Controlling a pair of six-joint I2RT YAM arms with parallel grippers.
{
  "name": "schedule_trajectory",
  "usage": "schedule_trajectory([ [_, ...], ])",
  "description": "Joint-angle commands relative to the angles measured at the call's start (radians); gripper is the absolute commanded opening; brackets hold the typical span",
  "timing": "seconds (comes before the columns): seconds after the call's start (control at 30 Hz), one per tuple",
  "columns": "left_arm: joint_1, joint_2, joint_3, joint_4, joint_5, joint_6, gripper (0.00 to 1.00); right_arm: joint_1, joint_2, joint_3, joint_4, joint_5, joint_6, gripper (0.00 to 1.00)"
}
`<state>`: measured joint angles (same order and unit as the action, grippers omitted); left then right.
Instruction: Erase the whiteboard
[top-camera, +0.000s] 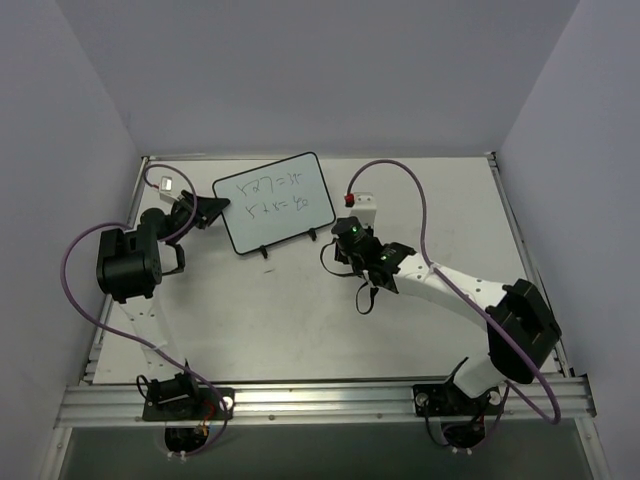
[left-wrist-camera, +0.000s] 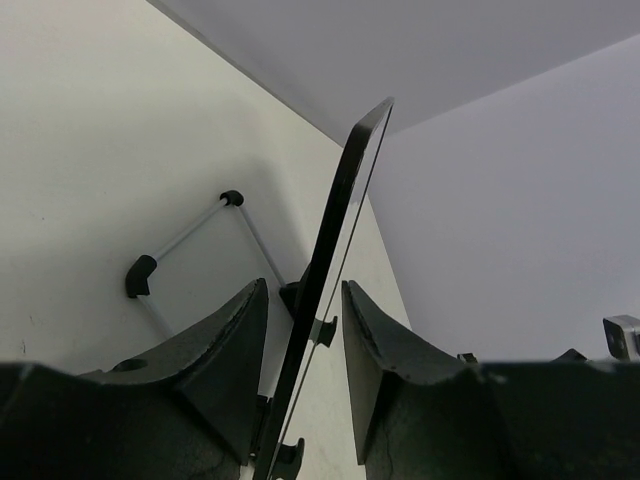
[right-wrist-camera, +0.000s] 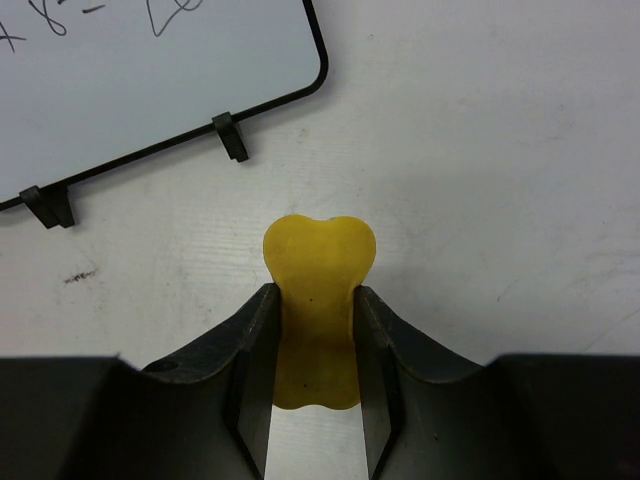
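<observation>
Edge-on, the whiteboard (left-wrist-camera: 335, 220) stands between the half-open jaws of my left gripper (left-wrist-camera: 304, 290), gaps either side, near the tabletop's (top-camera: 450, 200) far edge. My right gripper (right-wrist-camera: 318, 291), clamped on the yellow eraser (right-wrist-camera: 318, 250), sits by its near-right corner.

The whiteboard (top-camera: 272, 203) has a smooth, glossy white face in a black plastic frame. The yellow eraser (right-wrist-camera: 318, 262) looks matt and spongy; the counter (right-wrist-camera: 480, 150) is matt white, lightly scuffed.
</observation>
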<state>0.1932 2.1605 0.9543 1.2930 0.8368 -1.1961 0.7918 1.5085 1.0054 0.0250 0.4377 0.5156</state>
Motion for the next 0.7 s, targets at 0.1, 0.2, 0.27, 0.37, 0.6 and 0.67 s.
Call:
schedule_trajectory([
  [0.1, 0.009, -0.014, 0.015, 0.292, 0.033, 0.036, 0.41, -0.003, 0.064, 0.105, 0.047, 0.019, -0.045, 0.10],
  [0.2, 0.008, -0.011, 0.014, 0.292, 0.036, 0.043, 0.38, -0.009, 0.116, 0.151, 0.081, 0.009, -0.061, 0.10],
  [0.27, 0.008, -0.010, 0.015, 0.292, 0.042, 0.047, 0.37, -0.014, 0.145, 0.170, 0.119, -0.005, -0.068, 0.09],
  [0.37, 0.006, -0.008, 0.014, 0.292, 0.045, 0.055, 0.34, -0.031, 0.205, 0.200, 0.182, -0.028, -0.078, 0.09],
  [0.6, 0.002, -0.001, 0.014, 0.292, 0.050, 0.072, 0.29, -0.072, 0.355, 0.282, 0.297, -0.105, -0.103, 0.07],
  [0.67, 0.002, 0.002, 0.014, 0.292, 0.050, 0.072, 0.27, -0.081, 0.381, 0.309, 0.328, -0.117, -0.115, 0.07],
])
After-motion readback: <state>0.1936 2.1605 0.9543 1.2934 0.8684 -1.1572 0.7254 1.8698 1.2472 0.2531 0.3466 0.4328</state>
